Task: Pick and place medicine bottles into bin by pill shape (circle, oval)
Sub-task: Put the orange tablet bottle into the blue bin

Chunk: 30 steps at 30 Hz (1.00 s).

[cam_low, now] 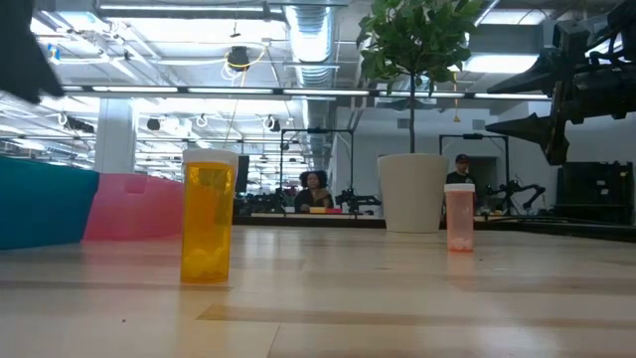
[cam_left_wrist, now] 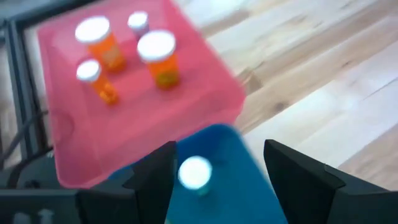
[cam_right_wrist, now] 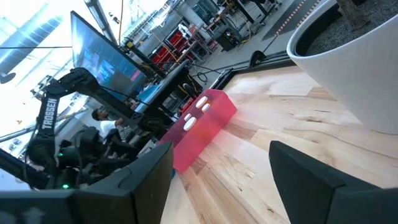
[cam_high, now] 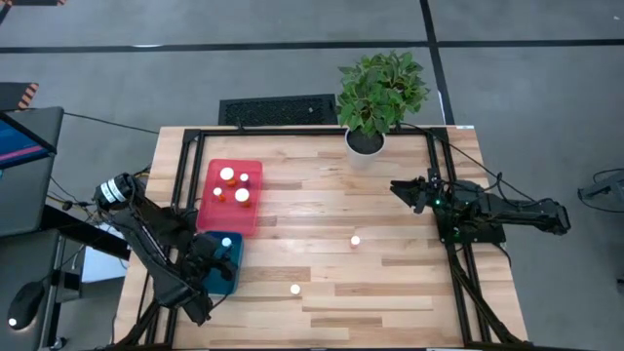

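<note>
Pale wood-plank worktop (cam_high: pixel 390 283) inside a dark frame; open workshop hall behind, two people seated far back in the low view.

Near edge: one white-capped bottle (cam_high: pixel 294 289) stands upright, alone on the planks. A second loose bottle (cam_high: pixel 355 240) stands farther in, toward mid-worktop. Both upright, long axis vertical.

Left gripper (cam_high: pixel 226 255) hovers over the blue bin (cam_high: pixel 222 281) at the left near corner. Fingers (cam_left_wrist: pixel 298 177) spread apart, gripping nothing; a white-capped bottle in the blue bin (cam_left_wrist: pixel 195 173) sits below the gap. Beyond it, the red bin (cam_high: pixel 219 219) holds four bottles.

Judgement: the near loose bottle lies to the right of the left gripper, well apart, and closer to it than to the right one.

Right gripper (cam_high: pixel 406 191) waits at the far right side near the potted plant (cam_high: pixel 378 93), fingers apart, empty.
</note>
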### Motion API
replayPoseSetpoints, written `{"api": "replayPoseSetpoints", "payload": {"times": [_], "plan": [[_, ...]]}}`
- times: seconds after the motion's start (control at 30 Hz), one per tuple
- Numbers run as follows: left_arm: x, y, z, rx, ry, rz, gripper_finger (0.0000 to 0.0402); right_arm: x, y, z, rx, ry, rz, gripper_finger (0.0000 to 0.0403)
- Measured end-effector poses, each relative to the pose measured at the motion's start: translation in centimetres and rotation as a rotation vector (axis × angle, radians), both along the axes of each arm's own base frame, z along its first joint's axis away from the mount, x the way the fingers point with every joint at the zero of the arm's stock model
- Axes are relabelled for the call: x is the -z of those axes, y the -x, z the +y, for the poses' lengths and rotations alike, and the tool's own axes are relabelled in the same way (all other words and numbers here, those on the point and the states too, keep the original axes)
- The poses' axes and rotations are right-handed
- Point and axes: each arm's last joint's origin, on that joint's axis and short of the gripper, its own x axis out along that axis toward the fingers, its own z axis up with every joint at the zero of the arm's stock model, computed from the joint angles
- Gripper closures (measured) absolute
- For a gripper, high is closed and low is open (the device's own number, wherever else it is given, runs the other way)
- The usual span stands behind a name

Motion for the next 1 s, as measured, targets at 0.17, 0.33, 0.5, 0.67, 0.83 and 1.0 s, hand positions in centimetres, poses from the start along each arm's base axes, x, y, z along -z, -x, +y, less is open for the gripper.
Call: {"api": "replayPoseSetpoints", "payload": {"times": [0.17,0.33,0.5,0.67,0.83,1.0], "plan": [[-2.8,-1.1,-0.7,0.078,-0.039,-0.087,0.0167,0.0,0.0,0.0,0.0,0.0,0.0,0.0127],[-5.0,-2.9,-1.0,0.199,-0.069,-0.099,0.0167,0.0,0.0,0.0,0.0,0.0,0.0,0.0127],[-6.2,-4.9,-0.2,0.267,-0.036,-0.086,0.0166,0.0,0.0,0.0,0.0,0.002,0.0,0.0127],[-7.0,-7.5,0.4,0.408,0.001,-0.054,0.0166,0.0,0.0,0.0,0.0,0.002,0.0,0.0127],[-7.2,-10.4,1.1,0.614,0.098,0.031,0.0166,0.0,0.0,0.0,0.0,0.002,0.001,0.0127],[-7.1,-12.1,2.2,0.746,0.147,0.079,0.0162,0.0,0.0,0.0,-0.001,0.006,0.002,0.0127]]}}
